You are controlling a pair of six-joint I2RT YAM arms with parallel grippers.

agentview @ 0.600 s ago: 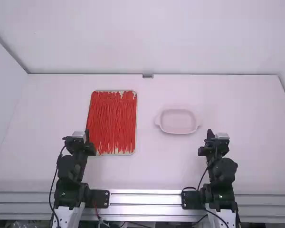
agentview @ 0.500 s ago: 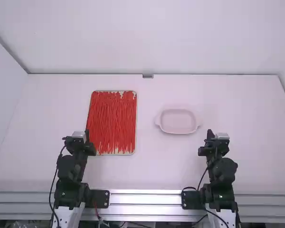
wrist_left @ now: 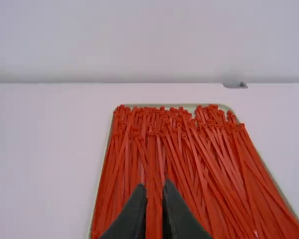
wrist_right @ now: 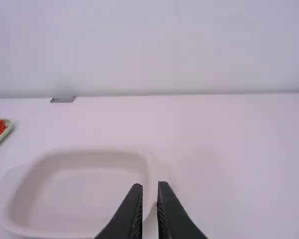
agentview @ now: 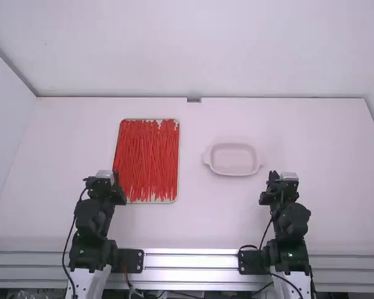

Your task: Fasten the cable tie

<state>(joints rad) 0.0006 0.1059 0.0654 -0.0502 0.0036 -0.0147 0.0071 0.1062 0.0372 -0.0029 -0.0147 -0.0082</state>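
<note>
Red plastic cable ties (agentview: 147, 160), heaped lengthwise on a pale rectangular tray (agentview: 179, 159) left of the white table's (agentview: 311, 137) middle, loose for easy picking. Just right of it, a white two-handled oval dish (agentview: 233, 173), probably for finished ties. Left gripper (wrist_left: 154, 186) by the tray's near left corner, right gripper (wrist_right: 147, 186) just short of the dish, both all but closed, holding nothing.

Red ties (agentview: 147, 159) are lying straight and unfastened in a dense flat layer — all running lengthwise — covering a tray (agentview: 178, 162) sitting left of the bench's (agentview: 68, 143) middle.
</note>
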